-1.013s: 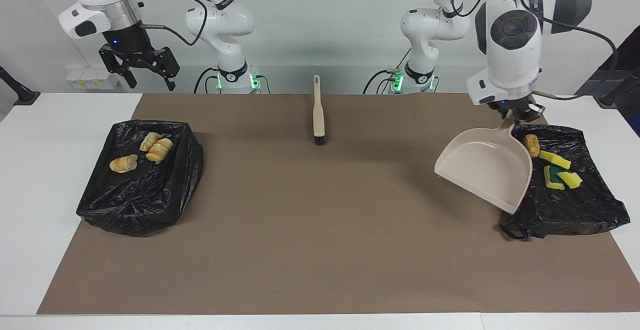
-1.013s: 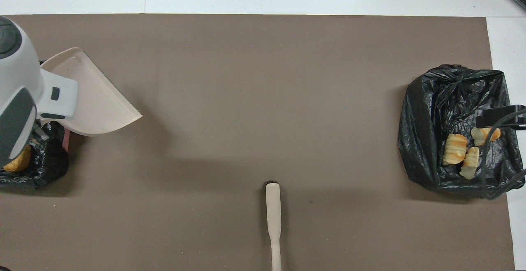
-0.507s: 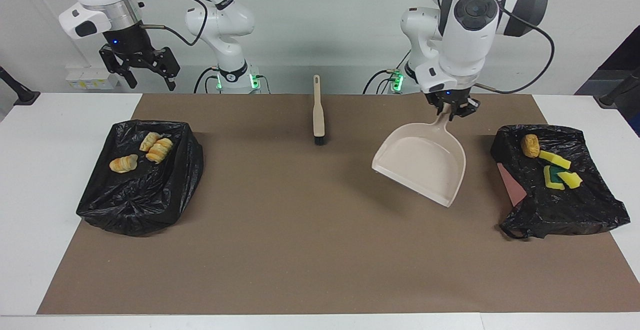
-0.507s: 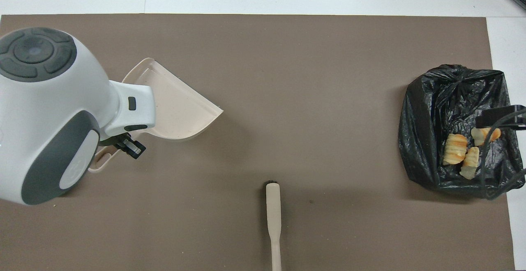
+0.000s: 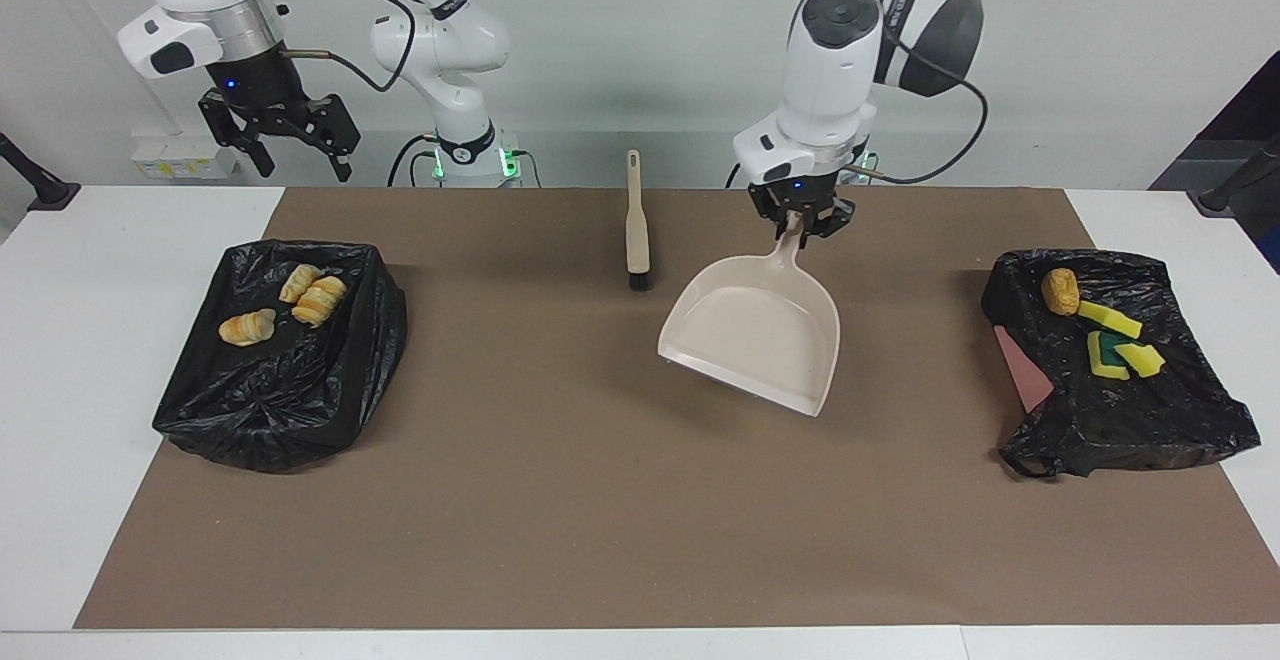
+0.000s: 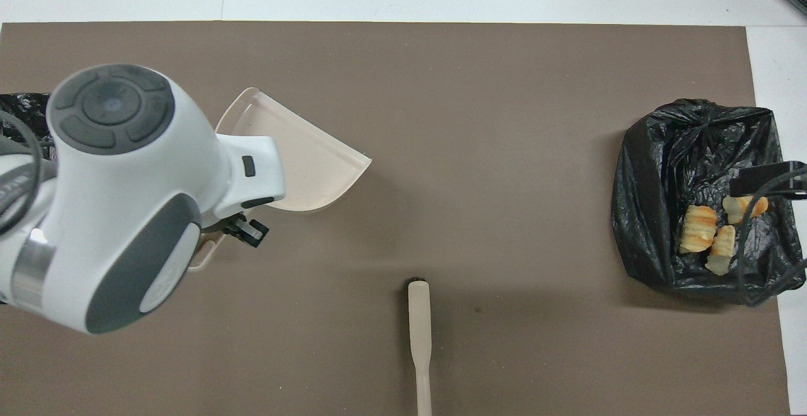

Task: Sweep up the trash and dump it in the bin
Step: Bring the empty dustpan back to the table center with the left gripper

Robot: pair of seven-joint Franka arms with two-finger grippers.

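Brown matting (image 5: 560,500) covers most of the tabletop (image 5: 90,340), with white margins at both ends. My left gripper (image 5: 800,222) has its fingers clenched on the handle of the dustpan (image 5: 752,335), which hangs tilted over the middle of the mat, its pan bare. My right gripper (image 5: 290,140) waits high over its own end of the tabletop, fingers spread and holding nothing.

No trash lies loose on the mat that I can see. The bread pieces (image 5: 290,302) sit in the black bag (image 5: 270,390) at the right arm's end; the nugget (image 5: 1060,290) and sponge bits (image 5: 1118,340) lie on the bag (image 5: 1130,410) at the left arm's end. I judge the sweeping and dumping done, with only the dustpan left to set down.

The brush (image 5: 636,225) lies beside the dustpan, nearer to the robots than the pan's lip, apart from it. Between the two bags the mat is open, so I have ample room to lower the pan; the brush is the one thing to keep off.
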